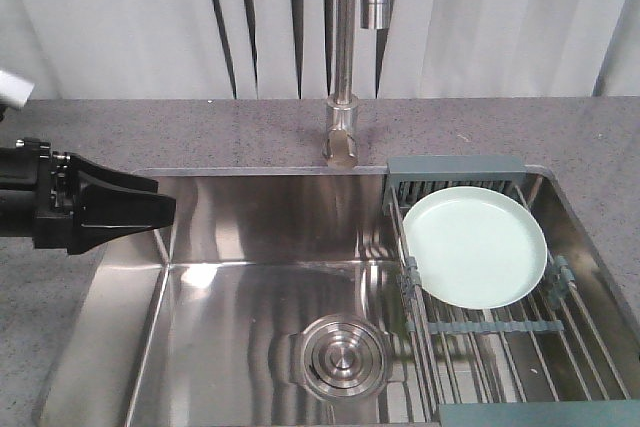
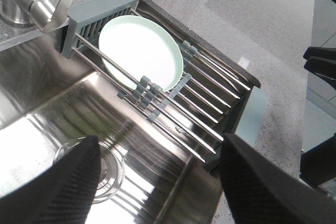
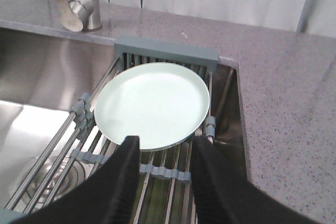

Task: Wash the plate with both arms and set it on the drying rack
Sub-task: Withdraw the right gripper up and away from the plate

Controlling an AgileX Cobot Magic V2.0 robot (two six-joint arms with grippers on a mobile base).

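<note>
The pale mint-green plate (image 1: 475, 247) lies tilted on the drying rack (image 1: 520, 347), at the rack's far end against its grey slatted section. The rack spans the right side of the sink. The plate also shows in the left wrist view (image 2: 142, 51) and the right wrist view (image 3: 152, 103). My left gripper (image 1: 150, 212) hovers over the sink's left rim, far from the plate. Its jaws are wide open and empty (image 2: 157, 182). My right gripper (image 3: 167, 142) is open and empty well above and in front of the rack, its fingertips (image 3: 131, 142) well short of the plate.
A steel faucet (image 1: 345, 47) stands behind the sink's middle. The round steel drain (image 1: 340, 352) sits in the basin floor left of the rack. Grey speckled countertop (image 1: 150, 132) surrounds the sink. Black arm parts (image 2: 321, 66) show at the right edge of the left wrist view.
</note>
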